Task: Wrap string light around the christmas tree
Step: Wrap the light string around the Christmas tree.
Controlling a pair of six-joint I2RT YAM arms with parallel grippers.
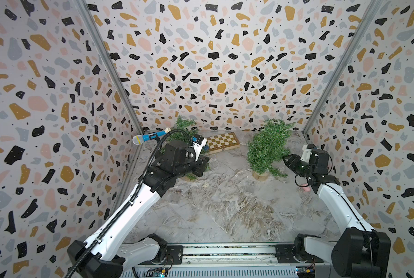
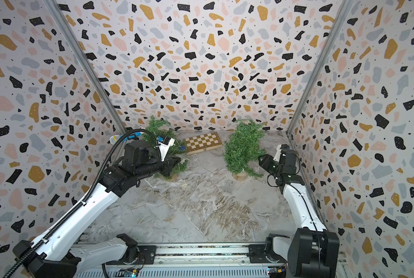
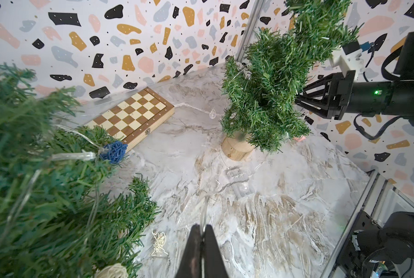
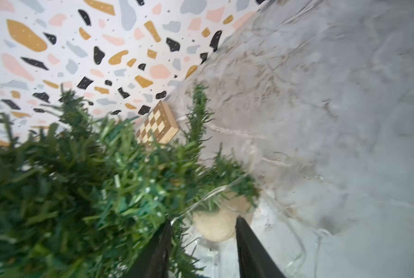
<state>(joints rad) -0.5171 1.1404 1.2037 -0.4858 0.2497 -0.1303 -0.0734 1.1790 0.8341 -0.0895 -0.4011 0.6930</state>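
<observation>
A small green christmas tree (image 1: 266, 146) (image 2: 243, 144) stands on a round wooden base (image 3: 237, 150) at the back right. The string light is a thin clear wire (image 3: 204, 211) with clear bulbs (image 3: 212, 113) and a clear battery box (image 3: 239, 183) lying on the floor. My left gripper (image 3: 202, 227) (image 1: 207, 160) is shut on that wire, high in front of a second tree (image 3: 32, 168). My right gripper (image 4: 203, 223) (image 1: 284, 157) is open at the right tree's side, with branch tips and a loop of wire (image 4: 213, 190) between its fingers.
A folded chessboard (image 1: 222, 142) lies against the back wall between the trees. A toy microphone (image 1: 148, 138) leans in the back left corner. A straw tangle (image 3: 159, 243) and a pink object (image 1: 305, 187) lie on the marble floor. Patterned walls close three sides.
</observation>
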